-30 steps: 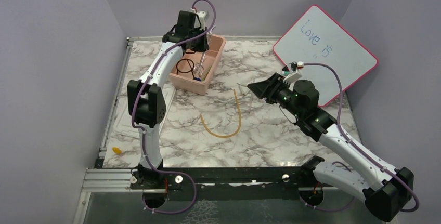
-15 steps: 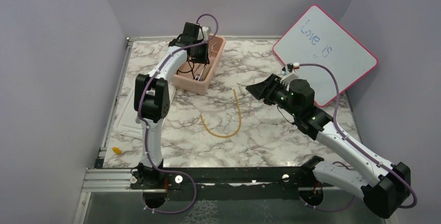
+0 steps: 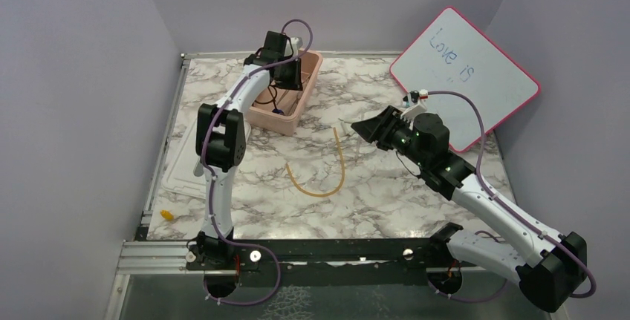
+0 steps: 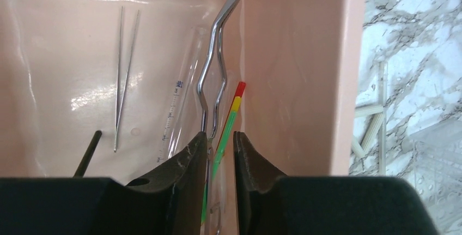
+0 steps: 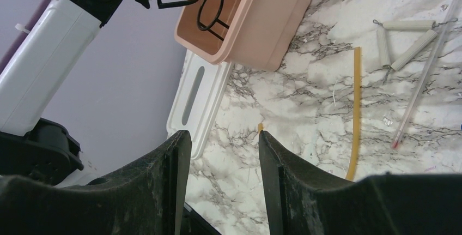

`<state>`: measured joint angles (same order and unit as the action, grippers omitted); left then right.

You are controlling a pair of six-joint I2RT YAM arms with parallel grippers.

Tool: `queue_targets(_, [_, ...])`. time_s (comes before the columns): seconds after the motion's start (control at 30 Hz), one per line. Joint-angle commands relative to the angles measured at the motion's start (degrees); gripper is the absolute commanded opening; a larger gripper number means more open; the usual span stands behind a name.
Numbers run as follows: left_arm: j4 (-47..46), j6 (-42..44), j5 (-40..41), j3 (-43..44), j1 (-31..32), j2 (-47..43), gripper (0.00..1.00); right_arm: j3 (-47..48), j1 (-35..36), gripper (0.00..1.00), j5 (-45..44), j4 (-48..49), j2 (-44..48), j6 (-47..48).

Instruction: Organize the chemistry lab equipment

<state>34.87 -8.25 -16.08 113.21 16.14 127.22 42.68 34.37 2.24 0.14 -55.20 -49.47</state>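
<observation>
My left hand is dipped into the pink tub, arm stretched far forward, jaws a narrow crack apart (nothing pinched). Tongs and green stick lie between them, yellow tube on the table.

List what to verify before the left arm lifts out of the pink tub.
1. Left pincer jaws parted: ok.
2. Metal tongs inside the pink tub: ok.
3. Tongs free of the left pincer: cannot tell; they run between its jaws.
4. Right pincer open and empty: ok.
5. Amber tube stowed: not ok; it lies on the table.
</observation>
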Motion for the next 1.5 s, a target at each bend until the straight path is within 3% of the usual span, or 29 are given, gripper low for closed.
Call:
queue_targets(0.0, [0.57, -0.68, -0.41, 3.34, 0.12, -1.47, 0.28, -0.30, -0.34, 0.53, -0.58, -0.05, 0.60, 0.10])
queue_targets(0.43, [0.74, -1.77, 6.22, -2.99, 3.24, -19.28, 0.51, -0.60, -0.28, 0.53, -2.05, -3.24, 0.24, 1.03])
queue_targets(0.6, [-0.77, -4.83, 8.22, -10.43, 8.52, -25.71, 0.52, -0.24, -0.33, 0.53, -6.27, -5.92, 0.98, 1.01])
queue_targets(0.77, [-7.73, -12.59, 6.83, -17.79, 11.65, -29.81, 0.52, -0.56, -0.32, 0.52, -16.04, -10.70, 4.47, 1.64])
queue_targets(1.0, [-11.80, -18.67, 9.23, -19.42, 16.71, -26.02, 0.53, -1.33, -0.30, 0.52, -25.56, -16.23, 9.95, 1.32])
queue_targets(1.47, [-13.37, -22.93, 20.79, -15.53, 21.90, -9.23, 0.52, -1.49, -0.32, 0.52, -28.48, -19.27, 12.34, 0.44])
